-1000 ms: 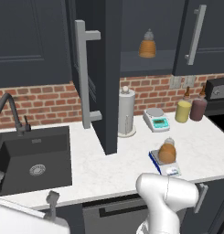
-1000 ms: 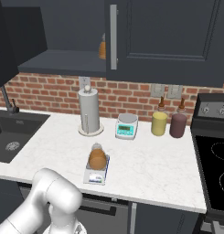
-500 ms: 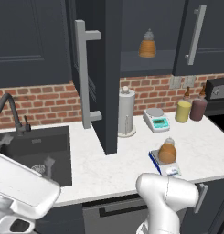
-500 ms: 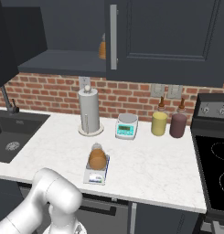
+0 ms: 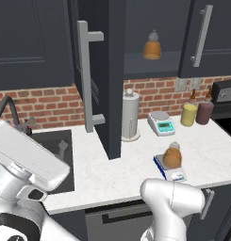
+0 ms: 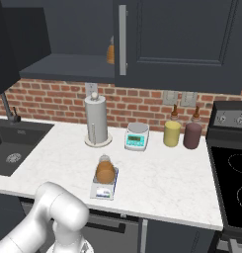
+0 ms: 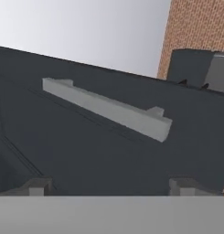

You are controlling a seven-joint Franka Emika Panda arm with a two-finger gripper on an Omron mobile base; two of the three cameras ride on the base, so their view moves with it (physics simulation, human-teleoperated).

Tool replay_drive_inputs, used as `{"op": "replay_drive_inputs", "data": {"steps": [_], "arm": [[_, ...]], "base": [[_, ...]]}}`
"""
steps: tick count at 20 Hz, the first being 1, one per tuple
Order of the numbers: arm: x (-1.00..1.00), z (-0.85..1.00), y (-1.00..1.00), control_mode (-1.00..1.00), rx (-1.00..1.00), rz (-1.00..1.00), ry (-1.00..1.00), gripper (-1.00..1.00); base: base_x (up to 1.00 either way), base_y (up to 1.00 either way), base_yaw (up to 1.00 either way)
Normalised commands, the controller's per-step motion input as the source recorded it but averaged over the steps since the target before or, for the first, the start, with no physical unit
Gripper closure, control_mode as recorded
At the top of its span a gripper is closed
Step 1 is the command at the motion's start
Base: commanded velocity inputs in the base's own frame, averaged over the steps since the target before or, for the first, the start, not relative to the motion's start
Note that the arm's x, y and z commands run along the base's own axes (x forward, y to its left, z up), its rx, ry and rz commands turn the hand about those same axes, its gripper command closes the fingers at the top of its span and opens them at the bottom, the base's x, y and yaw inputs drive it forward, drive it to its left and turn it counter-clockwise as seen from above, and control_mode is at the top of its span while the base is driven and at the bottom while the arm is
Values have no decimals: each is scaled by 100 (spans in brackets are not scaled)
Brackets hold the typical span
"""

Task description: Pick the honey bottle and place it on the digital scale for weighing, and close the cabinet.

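The amber honey bottle [image 5: 172,157] [image 6: 105,171] stands upright on the digital scale [image 5: 177,175] [image 6: 102,189] near the counter's front edge. The dark cabinet [image 5: 160,28] has its left door [image 5: 110,80] swung out over the counter, with the grey bar handle [image 5: 86,80] facing me. In the hand view my gripper [image 7: 112,187] is open with nothing between its fingertips [image 7: 38,186]. It faces a dark door panel [image 7: 86,155] with a grey bar handle [image 7: 109,109] some way ahead. A white arm link [image 5: 27,160] rises at the lower left of the left base view.
A ribbed orange bottle [image 5: 152,46] sits on the cabinet shelf. A paper towel roll [image 5: 130,115], a white scale with a teal panel [image 5: 160,123], and a yellow bottle [image 5: 188,114] and a dark red bottle [image 5: 204,112] stand by the brick wall. The sink [image 6: 14,148] lies left and the stove [image 6: 231,183] right.
The arm has swung up into the lower left of the left base view and climbed higher. The honey bottle and the open door have stayed put.
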Motion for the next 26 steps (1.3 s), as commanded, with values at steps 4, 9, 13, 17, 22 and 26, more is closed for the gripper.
{"op": "replay_drive_inputs", "data": {"steps": [4,9,13,17,22,26], "arm": [[50,1,-46,-100,13,0,0,-100],[34,8,-20,-100,7,0,0,-100],[31,7,-21,-100,6,0,0,-100],[40,11,-32,-100,8,0,-1,-100],[47,12,-29,-100,9,0,-3,-100],[13,30,-19,-100,5,0,-8,-100]], "base": [[0,0,0],[0,0,0],[0,0,0],[0,0,0],[0,0,0],[0,0,0]]}}
